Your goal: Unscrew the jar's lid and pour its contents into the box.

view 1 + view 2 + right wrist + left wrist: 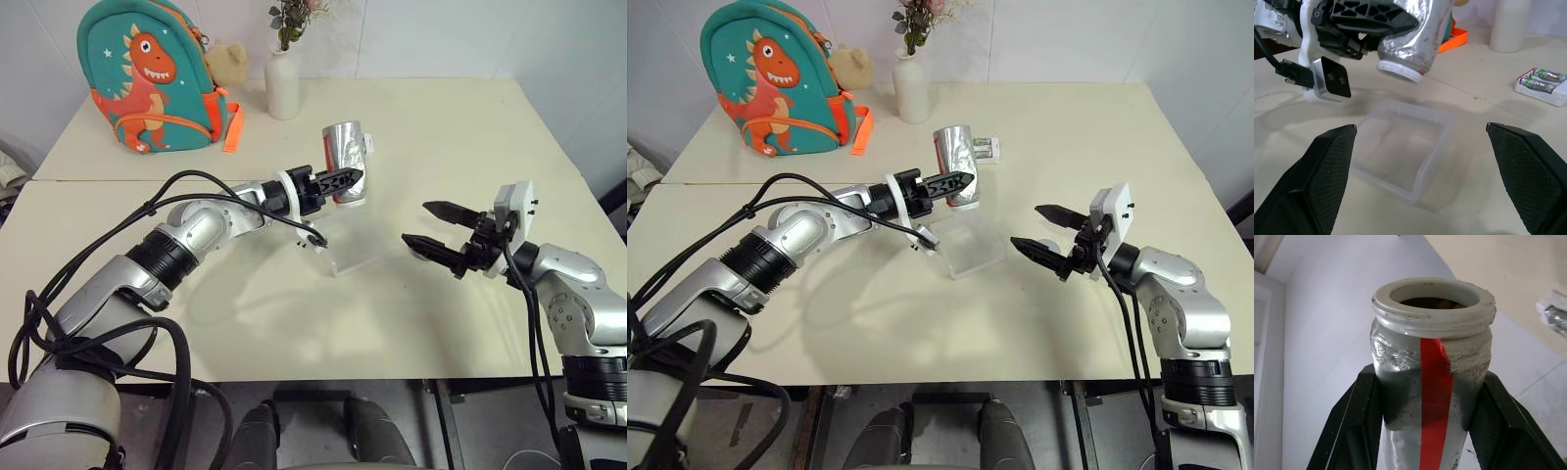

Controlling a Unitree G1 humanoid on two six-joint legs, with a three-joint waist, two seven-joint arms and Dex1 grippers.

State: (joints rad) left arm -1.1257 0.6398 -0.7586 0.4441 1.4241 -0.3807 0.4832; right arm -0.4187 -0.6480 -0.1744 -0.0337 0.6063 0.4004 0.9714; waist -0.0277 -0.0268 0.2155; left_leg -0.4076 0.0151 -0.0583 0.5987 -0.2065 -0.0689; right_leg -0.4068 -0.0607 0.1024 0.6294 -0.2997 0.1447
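My left gripper [348, 181] is shut on the jar [344, 157], a silvery cylinder with a red stripe. It holds the jar tipped, with the open white threaded mouth [1399, 71] pointing down over the box [1400, 147]. Dark brown contents [1427, 302] show just inside the mouth. The clear plastic box [353, 251] stands on the table under the jar and looks empty. The jar has no lid on it, and the white lid lies on the table under my right gripper, partly hidden by its fingers. My right gripper [415, 222] hovers open to the right of the box, its fingers wide apart with nothing between them.
A white-and-green pack [1542, 85] lies just behind the jar. At the table's back stand a white vase [282, 83] with flowers, a teal dinosaur backpack [147, 78] and a small plush toy [227, 61]. The cream table [294, 323] has bare room in front.
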